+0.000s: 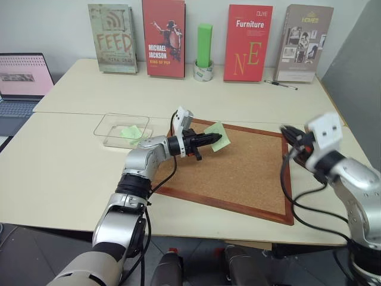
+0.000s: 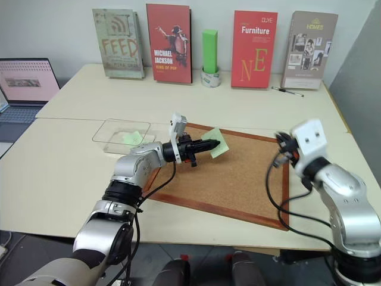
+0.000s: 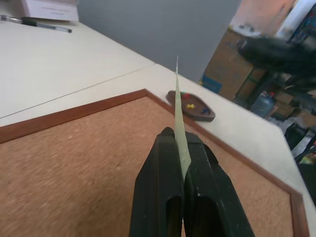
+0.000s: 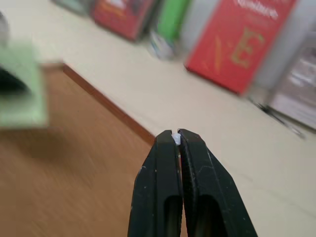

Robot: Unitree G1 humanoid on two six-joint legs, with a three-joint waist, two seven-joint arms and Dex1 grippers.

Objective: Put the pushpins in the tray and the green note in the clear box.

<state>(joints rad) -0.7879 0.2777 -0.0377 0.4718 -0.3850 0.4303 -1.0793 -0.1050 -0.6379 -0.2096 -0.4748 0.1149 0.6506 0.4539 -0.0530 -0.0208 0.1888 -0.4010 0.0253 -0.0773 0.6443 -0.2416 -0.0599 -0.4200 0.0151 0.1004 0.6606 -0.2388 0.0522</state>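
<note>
left hand (image 1: pixel 209 139): clamped on green note (image 1: pixel 219 137), held above cork board (image 1: pixel 250 173) | right hand (image 4: pixel 177 136): closed on tiny white pin at 3 o'clock | clear box (image 1: pixel 113 126): 9 o'clock of board | tray (image 3: pixel 193 105): pushpins (image 3: pixel 190 105) inside

Green note (image 1: pixel 218 136): pale square slip, raised edge-on over the corkboard (image 1: pixel 238 173)
Clear box (image 1: pixel 114 127): left of board, another green slip inside
Tray (image 3: pixel 190 105): dark brown, beside board, yellow and bluish pushpins (image 3: pixel 190 105) inside
</note>
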